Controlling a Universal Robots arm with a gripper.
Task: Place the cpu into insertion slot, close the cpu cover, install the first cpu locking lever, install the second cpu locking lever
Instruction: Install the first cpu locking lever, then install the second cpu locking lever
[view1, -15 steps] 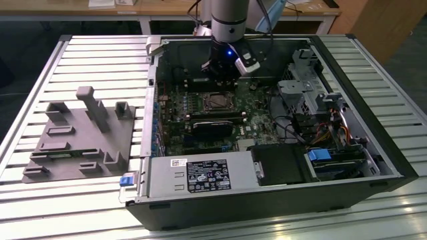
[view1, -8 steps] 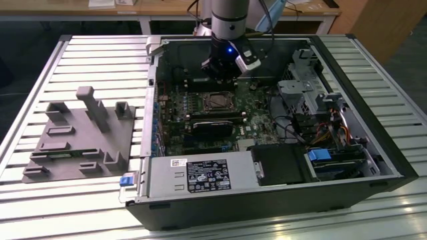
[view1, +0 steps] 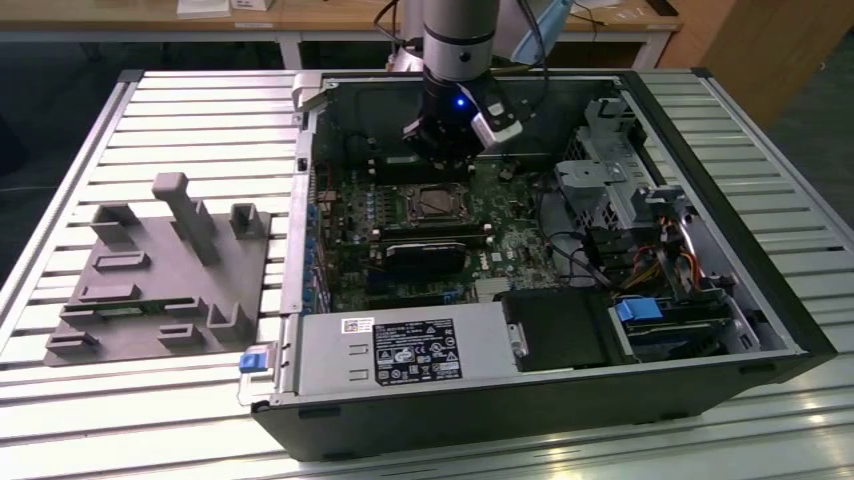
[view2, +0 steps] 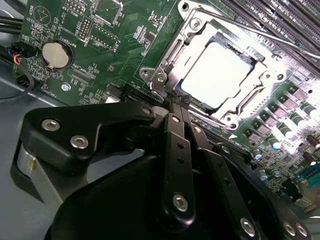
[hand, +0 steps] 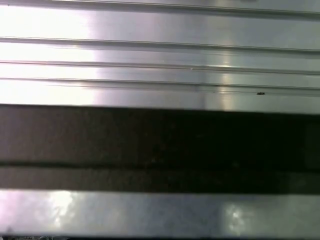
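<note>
I had the pincer (view2: 172, 107) low inside the open computer case (view1: 787, 330), its two black fingers (view2: 176, 150) drawn together with no gap between the tips and nothing visibly held. The tips sat just beside one corner of the insertion slot (view2: 200, 37), against the hinge end of the cpu cover (view2: 167, 67); I judged it was there to work on the cover or a lever rather than to carry anything.

The cpu (view2: 217, 72) already lay in the slot, its dull silver top showing through the cover's window. The cover lay down over it, framing it on all sides. A thin lever rod (view2: 260, 35) ran along the slot's far side, next to the long memory slots (view2: 295, 20); whether it was latched I could not tell.

In the exterior view the case lay on its side on the slatted worktop (view1: 200, 110), holding the green motherboard (view1: 350, 265) around the slot, with the grey power supply (view1: 400, 352) along the case's near wall. A grey parts fixture (view1: 160, 275) rested on the worktop outside the case, well apart from the slot.
</note>
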